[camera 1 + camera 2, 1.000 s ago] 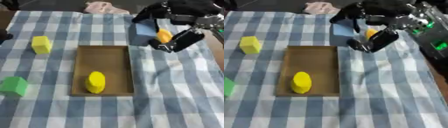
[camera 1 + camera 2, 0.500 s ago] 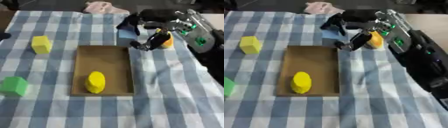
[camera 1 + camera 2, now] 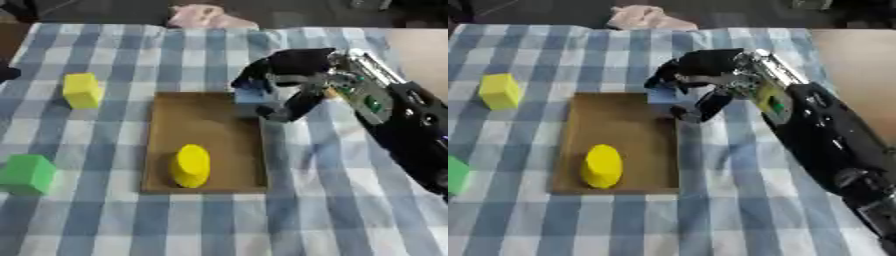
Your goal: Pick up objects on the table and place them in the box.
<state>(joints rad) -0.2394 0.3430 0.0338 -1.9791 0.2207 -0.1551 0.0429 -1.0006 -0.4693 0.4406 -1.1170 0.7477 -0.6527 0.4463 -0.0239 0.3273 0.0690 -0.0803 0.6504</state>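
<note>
Two cubes waiting: the yellow cube [image 3: 82,90] and the green cube [image 3: 27,173] sit on the checked counter [image 3: 350,200], both well apart from the right robot hand [image 3: 293,82], off to its left past the box.
Change: a second ago the right robot hand was out beyond the box's right side with something light blue in it; now it has swung left and hangs over the box's far right corner.
Hold: fingers curled around a light blue block [image 3: 251,95], which is right at the rim, half over the box floor by the look of it; a speck of orange shows by the wrist, too small to name.
Meaning: I'd call this the delivery, arm in position for a drop, only the release to come.
Box: the brown cardboard box [image 3: 166,150] lies flat, just below and left of the robot hand.
Already in: one yellow oval piece [image 3: 190,165] lies at the near end of the box, clear of where the block would land.
Left hand: just a black tip in view at the left edge of the left eye.
Also around: a pink crumpled cloth [image 3: 646,18] at the far edge, beyond the robot hand and touching nothing in play.
In the way: nothing much. The one risk I see is the block catching the box's right wall, since it hangs so close to that edge; a nudge further left before opening looks wise.
</note>
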